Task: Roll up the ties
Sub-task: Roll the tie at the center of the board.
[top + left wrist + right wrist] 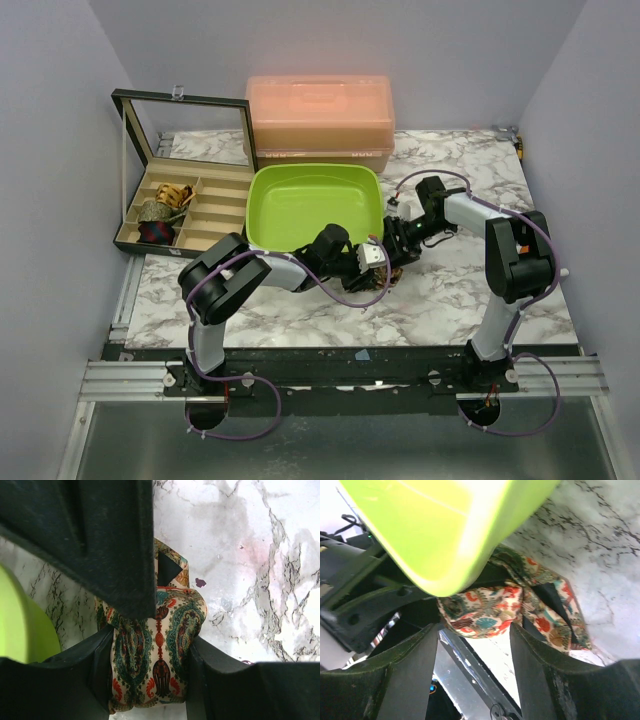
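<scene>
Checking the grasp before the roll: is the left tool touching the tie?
Touching. In the left wrist view the tie sits inside the left tool, both fingers pressed against its sides.

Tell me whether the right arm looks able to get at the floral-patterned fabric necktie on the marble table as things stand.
Probably yes: the right gripper stands open astride the floral-patterned fabric necktie beside the lime-green plastic tray. The left gripper, closed on the same necktie, crowds it.

Both arms reach inward; left tool (150, 647) pinching, right tool (474, 635) spread.
</scene>
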Controlling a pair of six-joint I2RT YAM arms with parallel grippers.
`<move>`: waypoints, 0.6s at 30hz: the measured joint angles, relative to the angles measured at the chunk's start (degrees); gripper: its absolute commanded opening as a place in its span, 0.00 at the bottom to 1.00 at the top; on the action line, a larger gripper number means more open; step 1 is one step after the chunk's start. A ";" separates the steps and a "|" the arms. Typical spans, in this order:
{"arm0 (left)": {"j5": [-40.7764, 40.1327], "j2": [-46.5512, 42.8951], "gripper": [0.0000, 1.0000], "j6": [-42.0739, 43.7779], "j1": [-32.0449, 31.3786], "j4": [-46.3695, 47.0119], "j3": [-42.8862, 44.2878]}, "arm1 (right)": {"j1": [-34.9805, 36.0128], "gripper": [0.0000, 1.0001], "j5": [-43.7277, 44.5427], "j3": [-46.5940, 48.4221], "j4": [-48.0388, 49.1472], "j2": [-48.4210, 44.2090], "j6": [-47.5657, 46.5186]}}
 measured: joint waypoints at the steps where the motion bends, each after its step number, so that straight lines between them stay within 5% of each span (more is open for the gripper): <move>1: -0.11 0.00 0.34 0.15 -0.04 -0.35 0.22 | 0.00 0.61 -0.42 -0.09 0.28 -0.74 0.33; 9: -0.98 0.02 0.37 0.85 -0.52 -3.15 1.75 | 0.26 0.51 -2.05 -3.19 4.81 -0.31 4.63; 15: -1.07 0.04 0.47 1.14 -0.74 -4.31 2.29 | 0.13 0.03 -3.10 -6.71 6.60 1.20 5.81; 18: -1.07 0.02 0.57 1.22 -0.74 -4.31 2.29 | 0.15 0.00 -2.05 -6.91 6.93 1.27 6.21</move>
